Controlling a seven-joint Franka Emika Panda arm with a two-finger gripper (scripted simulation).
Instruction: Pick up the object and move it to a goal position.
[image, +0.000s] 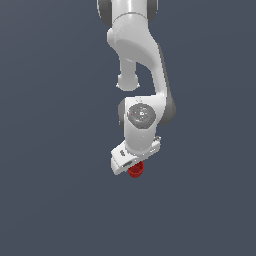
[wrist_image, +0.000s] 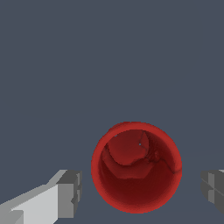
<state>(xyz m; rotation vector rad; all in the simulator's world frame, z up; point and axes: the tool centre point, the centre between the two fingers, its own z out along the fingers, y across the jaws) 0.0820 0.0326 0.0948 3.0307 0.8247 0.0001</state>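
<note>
- The two grey fingers (wrist_image: 70, 192) of the gripper (wrist_image: 142, 192) are nearest in the wrist view. They stand apart, one on each side of the red cup (wrist_image: 136, 168), and touch nothing — the gripper is released.
- The cup sits between them on the flat grey floor (wrist_image: 109, 57).
- Risk: if the fingers close off-centre, the round wall may slip or the cup may tip.
- In the exterior view the gripper (image: 131, 165) covers only a small upper part of the cup (image: 136, 171); the fingertips are visible in the wrist view, but how far down the cup they reach is unclear, and no goal mark is visible.
</note>
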